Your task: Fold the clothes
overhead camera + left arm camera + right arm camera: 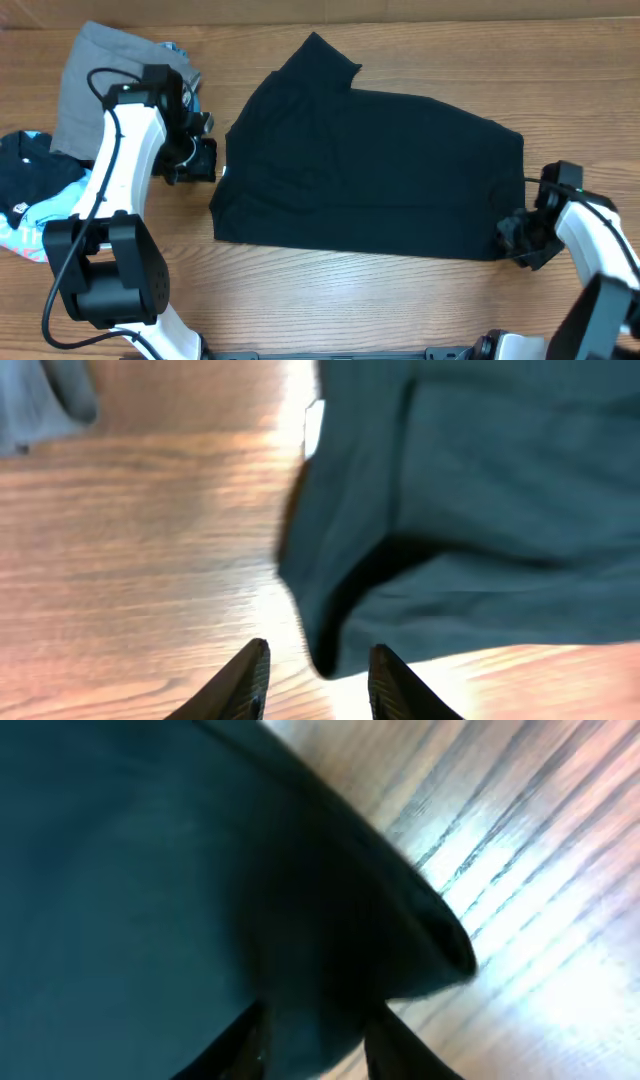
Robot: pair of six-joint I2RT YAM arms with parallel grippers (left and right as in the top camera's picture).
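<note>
Across the middle of the worktop [350, 300] the black T-shirt [370, 170] lies spread flat. The left end effector [318, 685], jaws parted and empty, sits beside its left edge. The right end effector [315, 1045], also parted, straddles its right corner.

I see grey folded trousers [100, 70] just left of my left gripper [205, 160]; a black-and-blue printed garment [30, 190] farther left; wooden table [350, 300] beneath.

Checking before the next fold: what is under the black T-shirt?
Around the large black soft-cloth T-shirt only the brown wooden table shows, so it lies on bare wood at its edges. Whatever is beneath its middle is covered.
</note>
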